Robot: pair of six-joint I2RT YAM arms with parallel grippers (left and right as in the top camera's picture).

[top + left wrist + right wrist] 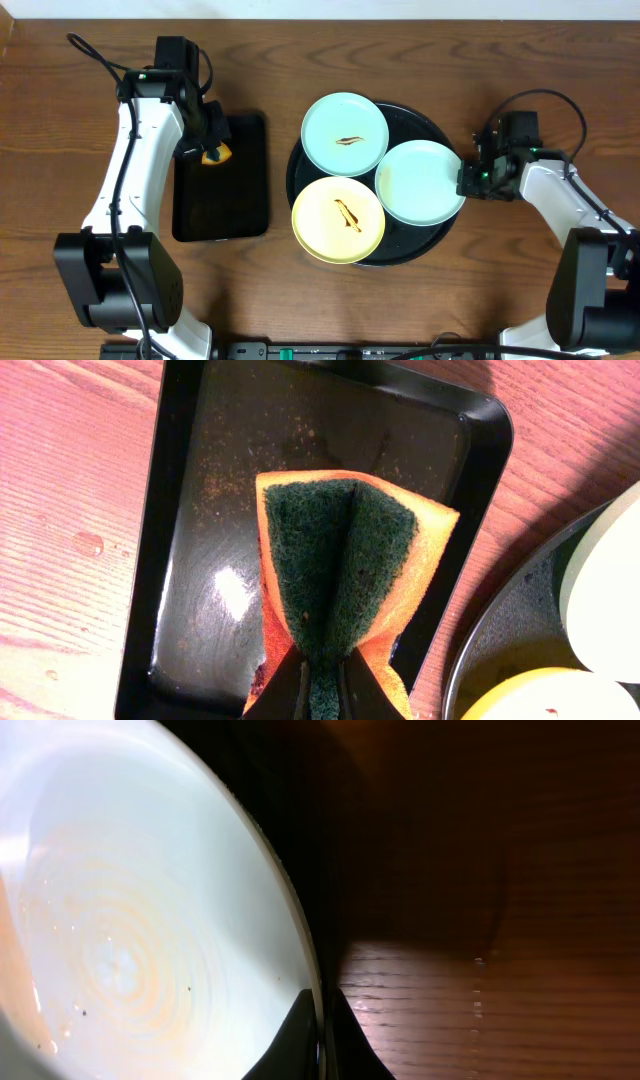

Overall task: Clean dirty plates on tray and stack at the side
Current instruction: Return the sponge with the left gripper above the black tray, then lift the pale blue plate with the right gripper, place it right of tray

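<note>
Three plates lie on the round black tray [430, 240]. The far mint-blue plate [345, 120] and the near yellow plate [338, 235] each carry a brown smear at centre. The right mint-blue plate [420, 182] shows a pale yellowish smear. My right gripper [466, 182] is shut on that plate's right rim [290, 920], one finger on each side of the edge [323, 1025]. My left gripper [210, 152] is shut on a folded orange sponge with a green scouring face [340, 560], held over the rectangular black tray [190, 510].
The rectangular black tray [220, 200] sits left of the round tray, wet and speckled with crumbs. Bare wooden tabletop [500, 290] surrounds both trays. Water drops lie on the wood left of the rectangular tray [88, 543].
</note>
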